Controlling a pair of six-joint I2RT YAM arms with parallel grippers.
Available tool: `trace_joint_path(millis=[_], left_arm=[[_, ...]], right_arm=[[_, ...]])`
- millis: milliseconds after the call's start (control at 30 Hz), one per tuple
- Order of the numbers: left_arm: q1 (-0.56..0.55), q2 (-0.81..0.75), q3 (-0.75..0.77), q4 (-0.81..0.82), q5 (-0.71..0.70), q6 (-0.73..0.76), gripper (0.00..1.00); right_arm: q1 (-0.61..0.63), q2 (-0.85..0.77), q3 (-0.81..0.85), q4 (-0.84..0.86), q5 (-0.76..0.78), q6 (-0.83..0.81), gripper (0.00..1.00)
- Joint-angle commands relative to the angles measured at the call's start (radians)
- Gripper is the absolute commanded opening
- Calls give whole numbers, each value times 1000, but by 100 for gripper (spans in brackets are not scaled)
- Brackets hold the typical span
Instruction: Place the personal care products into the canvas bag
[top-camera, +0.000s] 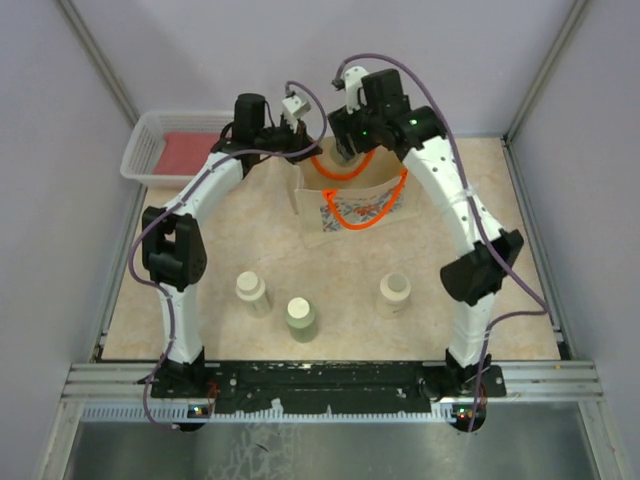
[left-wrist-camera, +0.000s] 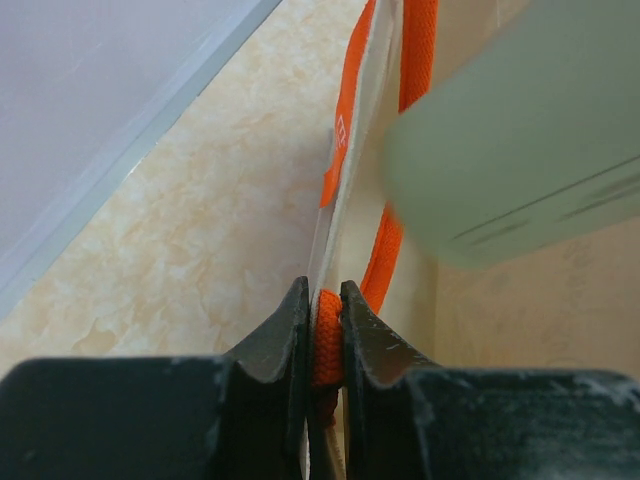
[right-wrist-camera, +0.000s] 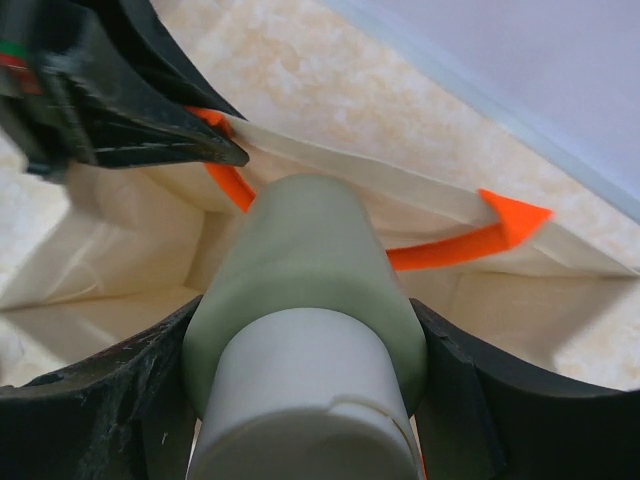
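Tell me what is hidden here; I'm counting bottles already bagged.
- Canvas bag inside: top view, right gripper covers the mouth; right wrist view, the held green bottle blocks the bottom.
- Green bottle's print: left wrist view, blurred, cut by the edge.
- Basket, its red item: top view, too small.

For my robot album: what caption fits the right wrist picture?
Right gripper holds a pale green bottle above the open canvas bag.

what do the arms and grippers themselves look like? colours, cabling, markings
Left arm and right arm: white link shells, black joint housings and bases. Purple-grey cables loop along each. White camera mounts at the wrists. Green LED on the right wrist. Fingers black, matte, tapering to narrow tips, lightly scuffed. No lettering legible.
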Motion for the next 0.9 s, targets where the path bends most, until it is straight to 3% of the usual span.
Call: trace_joint_path(millis=[0,567,867], left_arm=[[-10,-64,-19,-25,37,-2,0],[-10,-46,11,-86,15,34,0],[-8,-40,19,-135,-6,59,0]], right_arm=[[6,78,92,22,-29,-27,0],[-53,41,-303,118,63,-39,0],[-123,45,-350,106,107,-62,0]])
